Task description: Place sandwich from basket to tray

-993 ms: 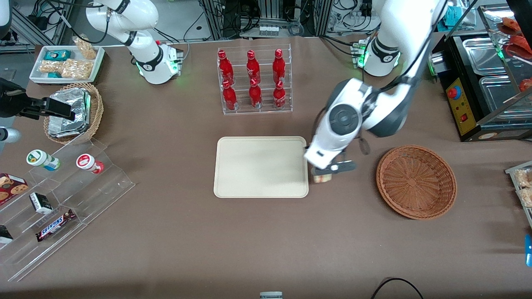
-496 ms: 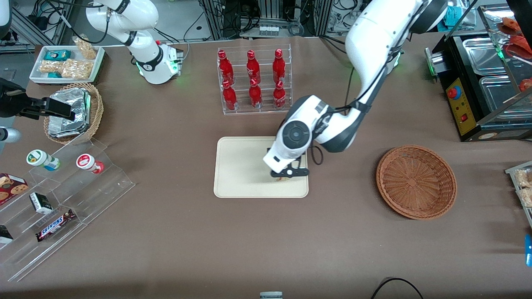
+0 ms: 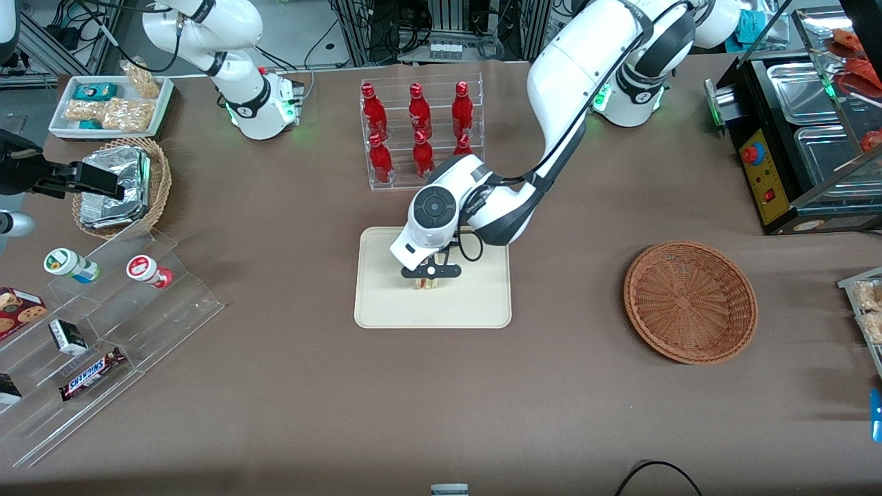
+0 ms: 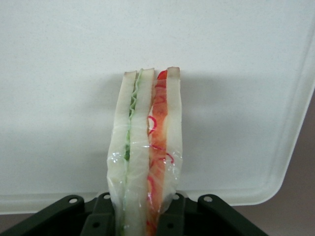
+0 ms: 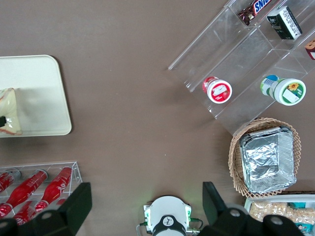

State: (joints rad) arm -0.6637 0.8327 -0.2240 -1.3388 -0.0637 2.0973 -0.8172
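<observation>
My left gripper point(image 3: 428, 277) hangs over the middle of the cream tray point(image 3: 386, 303), shut on the clear-wrapped sandwich point(image 3: 426, 283). In the left wrist view the sandwich point(image 4: 145, 157) stands on edge between the black fingers point(image 4: 98, 221), white bread with a green layer and a red-orange layer, with the tray point(image 4: 59, 73) under it. The right wrist view shows the sandwich point(image 5: 9, 110) over the tray point(image 5: 42, 93). The reddish-brown wicker basket point(image 3: 691, 301) sits toward the working arm's end of the table and holds nothing.
A clear rack of red bottles point(image 3: 420, 134) stands farther from the front camera than the tray. A tan basket of foil packets point(image 3: 120, 186), a white snack bin point(image 3: 110, 105) and clear stepped shelves point(image 3: 103, 331) lie toward the parked arm's end.
My gripper has carried the sandwich from beside the tray's edge nearest the basket, over the rim, to above the tray's middle.
</observation>
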